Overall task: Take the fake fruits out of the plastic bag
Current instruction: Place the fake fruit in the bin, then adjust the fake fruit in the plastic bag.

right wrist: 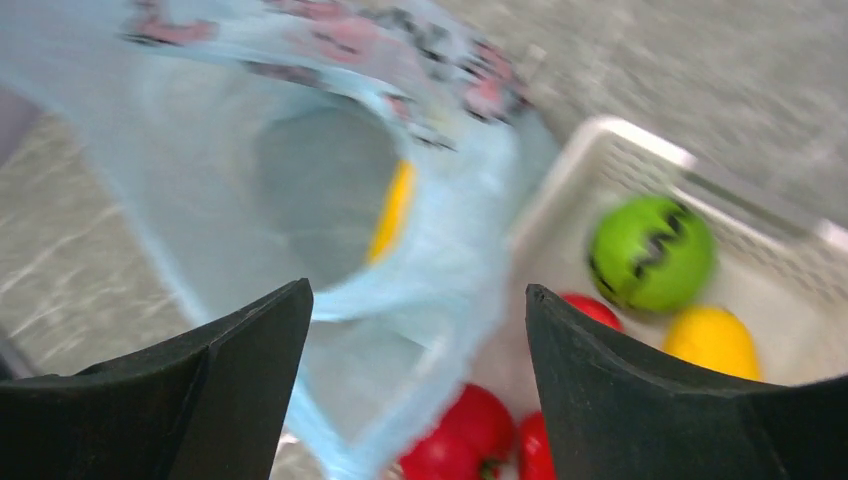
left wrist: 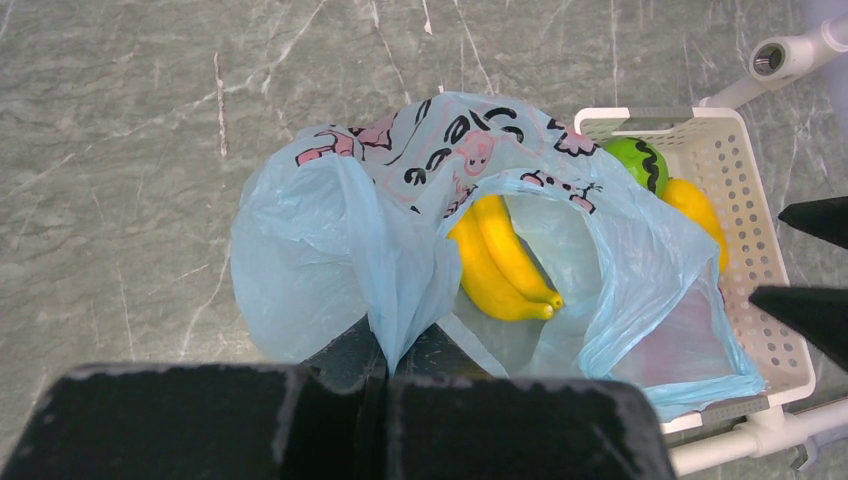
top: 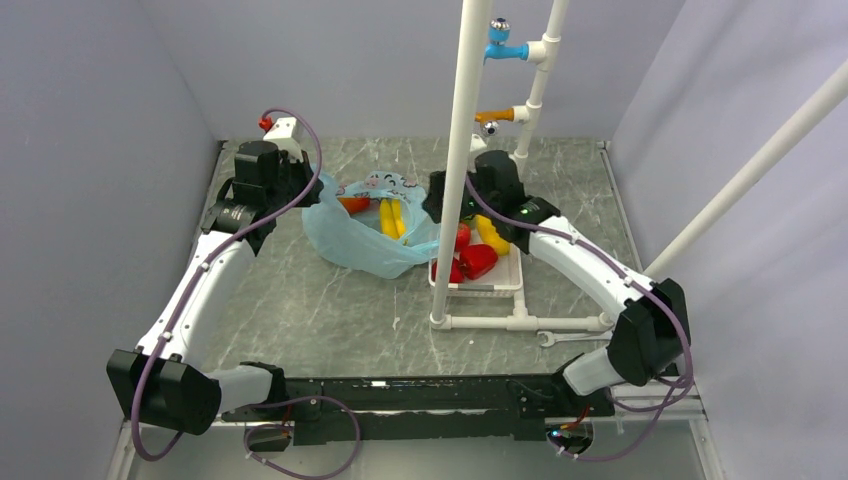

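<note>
Plastic bag [left wrist: 300, 260] film is pinched in the closed left gripper [left wrist: 385, 365], and the bag drapes onto the white basket [left wrist: 760, 260]. The right gripper [right wrist: 415, 290] hangs spread and empty over the basket's bag-side rim. Yellow bananas [left wrist: 500, 260] lie beside the basket, inside the bag; a green piece [left wrist: 635, 160] sits in the basket.

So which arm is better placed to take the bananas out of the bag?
Right. The right pincer is open and empty facing the bag's mouth, with the bananas inside; the left pincer is shut on the bag's edge, likely holding it open.
</note>
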Controlling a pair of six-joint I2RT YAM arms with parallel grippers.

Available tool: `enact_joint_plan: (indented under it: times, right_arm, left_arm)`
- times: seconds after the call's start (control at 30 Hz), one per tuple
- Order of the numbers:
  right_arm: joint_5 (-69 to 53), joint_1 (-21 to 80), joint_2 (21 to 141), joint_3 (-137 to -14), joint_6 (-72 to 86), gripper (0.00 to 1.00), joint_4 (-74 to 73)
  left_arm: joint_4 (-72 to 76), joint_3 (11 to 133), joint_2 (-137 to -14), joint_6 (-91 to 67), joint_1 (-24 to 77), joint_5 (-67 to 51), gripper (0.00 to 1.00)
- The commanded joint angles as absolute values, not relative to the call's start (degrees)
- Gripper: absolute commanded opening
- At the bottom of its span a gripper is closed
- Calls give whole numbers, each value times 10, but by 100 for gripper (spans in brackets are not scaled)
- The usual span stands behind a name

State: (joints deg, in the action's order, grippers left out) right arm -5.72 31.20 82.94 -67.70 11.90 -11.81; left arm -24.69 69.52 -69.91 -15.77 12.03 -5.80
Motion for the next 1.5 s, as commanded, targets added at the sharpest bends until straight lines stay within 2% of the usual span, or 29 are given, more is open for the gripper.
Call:
enact_joint_plan:
  times: [0.0,0.23,0.37,0.53,0.7,0.83,0.93,1.0,1.1,1.27,1.47]
  right_arm:
    - [-118,374,866,-752,88,76,-83]
    - [-128,420,948,-823,66,67,-89]
    - [-122,420,1018,-870,94,48,-101]
    - [-149,425,1085,-908,107,48,-104]
    - [-111,430,1134,-928,97,48,-116]
    - [10,431,1167,-944,79,57,-140]
    - [99,430,1190,-951,63,77,-152]
    - [106,430,1201,-950,41,86,-146]
    - [99,430,1231,-965,14,95,-142]
    - [119,430,1280,-1007,5,95,-152]
    - [167,430,1300,-988,5,85,-133]
  left_arm:
    - [-230,717,-692,-159,121,-69,0]
    - [-228,715,-684,-157,123,-66,0]
    - [-234,719,-688,-157,124,-67,0]
    - [-225,713,-688,-158,125,-66,0]
    - [-225,714,-689,-160,126,-74,0]
    - [-238,723,-697,-157,126,-74,0]
    - [-223,713,-695,-159,126,-70,0]
    - [-231,720,-701,-158,126,-72,0]
    - [-233,721,-705,-158,126,-80,0]
    - [-240,725,-713,-154,126,-71,0]
    - [-237,722,-713,-154,126,-68,0]
